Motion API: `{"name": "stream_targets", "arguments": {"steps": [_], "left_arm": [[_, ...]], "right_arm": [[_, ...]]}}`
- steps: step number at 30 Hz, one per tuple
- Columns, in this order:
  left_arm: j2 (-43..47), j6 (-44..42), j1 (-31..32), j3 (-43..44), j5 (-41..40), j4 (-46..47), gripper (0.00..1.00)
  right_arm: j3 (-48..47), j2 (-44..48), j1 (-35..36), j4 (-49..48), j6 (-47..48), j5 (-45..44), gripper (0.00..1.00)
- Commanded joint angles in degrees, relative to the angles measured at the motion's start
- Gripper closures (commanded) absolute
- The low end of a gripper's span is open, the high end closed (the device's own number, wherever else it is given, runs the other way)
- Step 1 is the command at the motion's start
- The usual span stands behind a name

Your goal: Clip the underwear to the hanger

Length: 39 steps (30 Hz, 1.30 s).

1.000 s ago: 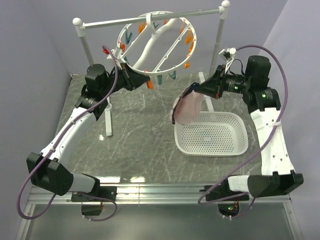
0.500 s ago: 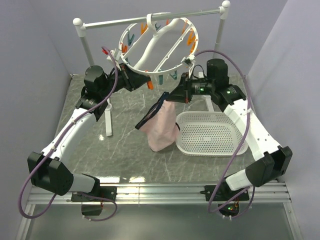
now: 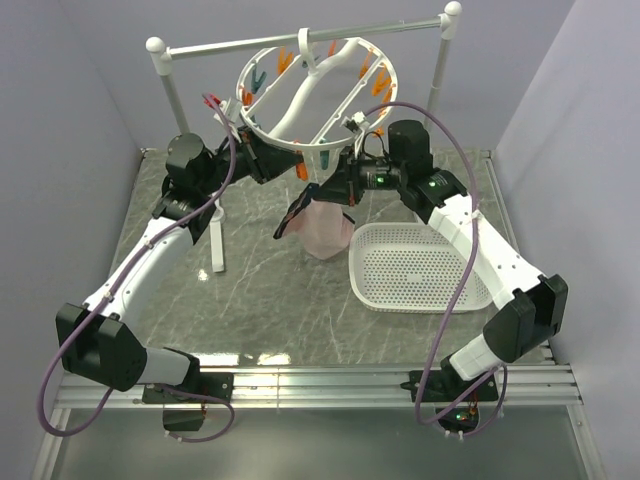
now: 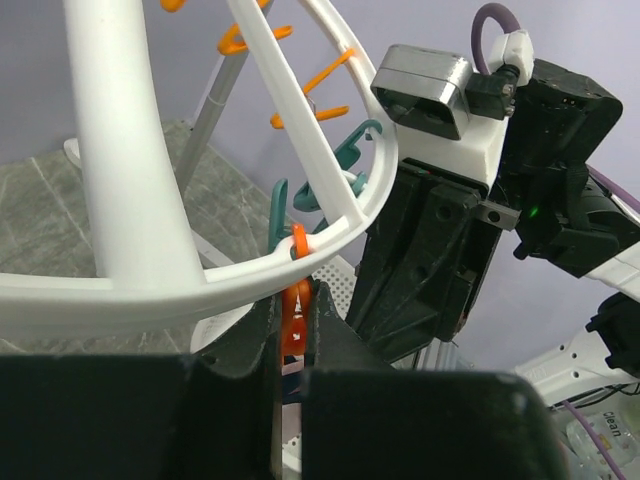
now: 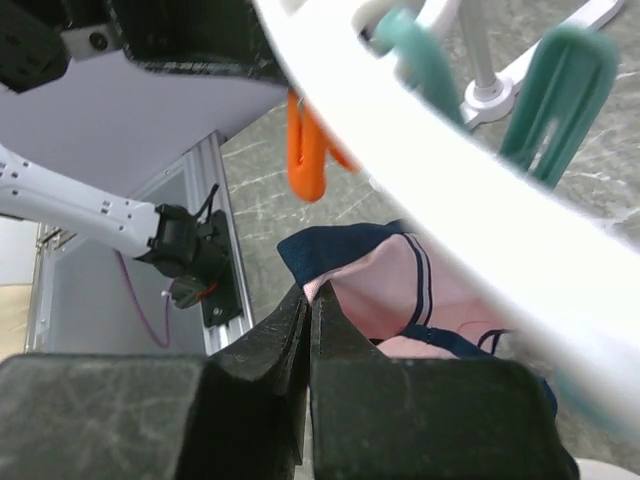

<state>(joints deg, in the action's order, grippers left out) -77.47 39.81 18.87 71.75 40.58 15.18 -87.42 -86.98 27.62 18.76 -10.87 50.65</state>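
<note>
Pinching an orange clip (image 4: pixel 296 300) on the hanger (image 4: pixel 120 300), the left hand (image 4: pixel 290 350) seemed to be readying it. To its right, the right hand (image 5: pixel 306 305) gripped the underwear (image 3: pixel 322 228), which dangled just below the ring, above the desk (image 3: pixel 250 300). Next, I reckoned, its edge needed feeding into that clip.

The hanger (image 3: pixel 298 95), a round white plastic ring with inner spokes and dangling orange and teal clips (image 3: pixel 378 80), hangs tilted by its hook from the white rail (image 3: pixel 210 45); the underwear (image 3: pixel 322 228), pale pink with navy edging, droops bunched below and forward of that rail
</note>
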Motion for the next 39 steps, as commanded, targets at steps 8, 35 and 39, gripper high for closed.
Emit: {"name": "stream_targets", "arguments": {"steps": [8, 35, 39], "left_arm": [[1.27, 2.11, 0.20, -1.69, 6.62, 8.37, 1.00], [-1.01, 10.89, 0.20, -7.41, 16.28, 29.10, 1.00], [-1.98, 12.57, 0.11, -7.76, 17.43, 31.93, 1.00]], "right_arm": [[-3.37, -2.14, 1.21, -5.58, -1.43, -4.16, 1.00], [-7.42, -4.43, 2.62, -7.95, -3.98, 1.20, 1.00], [-7.68, -4.86, 2.53, -8.57, -5.73, 1.03, 1.00]]}}
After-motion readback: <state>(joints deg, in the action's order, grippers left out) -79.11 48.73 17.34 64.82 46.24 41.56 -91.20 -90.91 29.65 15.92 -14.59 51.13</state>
